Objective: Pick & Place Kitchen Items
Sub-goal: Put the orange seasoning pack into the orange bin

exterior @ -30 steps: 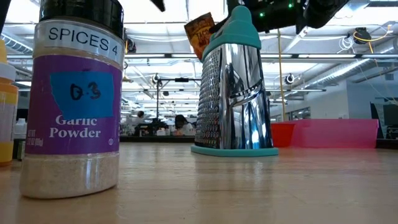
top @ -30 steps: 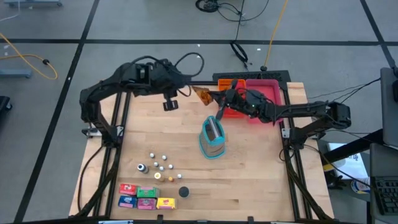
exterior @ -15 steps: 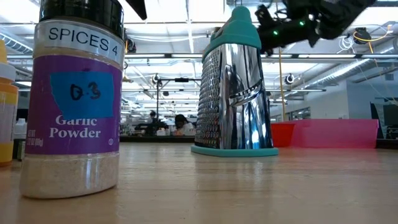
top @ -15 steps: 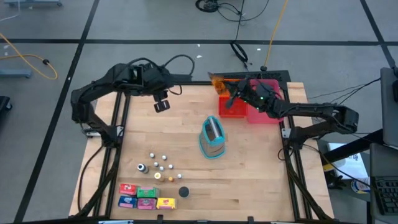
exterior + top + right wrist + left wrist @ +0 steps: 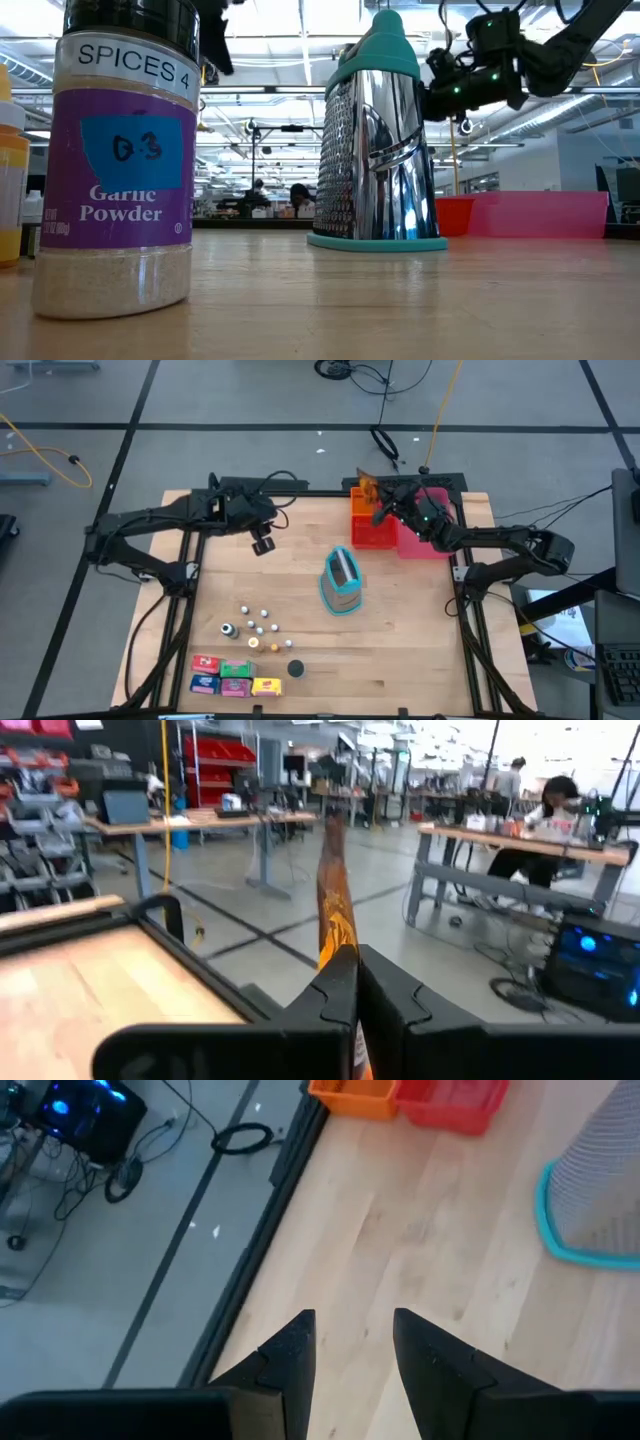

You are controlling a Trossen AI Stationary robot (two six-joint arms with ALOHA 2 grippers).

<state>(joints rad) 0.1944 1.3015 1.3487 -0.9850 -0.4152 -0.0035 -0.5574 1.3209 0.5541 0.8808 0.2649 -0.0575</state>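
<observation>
The right gripper (image 5: 372, 493) pinches a thin orange packet (image 5: 334, 915) above the orange tray (image 5: 372, 523) at the desk's far right, not yet dropped. The left gripper (image 5: 262, 545), narrowly parted and empty, hovers far left. Spice bottles (image 5: 256, 626) and boxes (image 5: 235, 676) wait near left, so most work remains.

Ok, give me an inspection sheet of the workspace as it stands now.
Surface: light wooden table.
Job's things: tiny spice bottles, small coloured boxes, small black piece at the near left.
Clutter: steel grater with teal trim mid-table; orange tray and pink tray at the far edge.
Grippers: left gripper open, empty; right gripper shut on flat orange packet above the orange tray.
Cables: yellow cable on the floor.
Surroundings: people at desks.
</observation>
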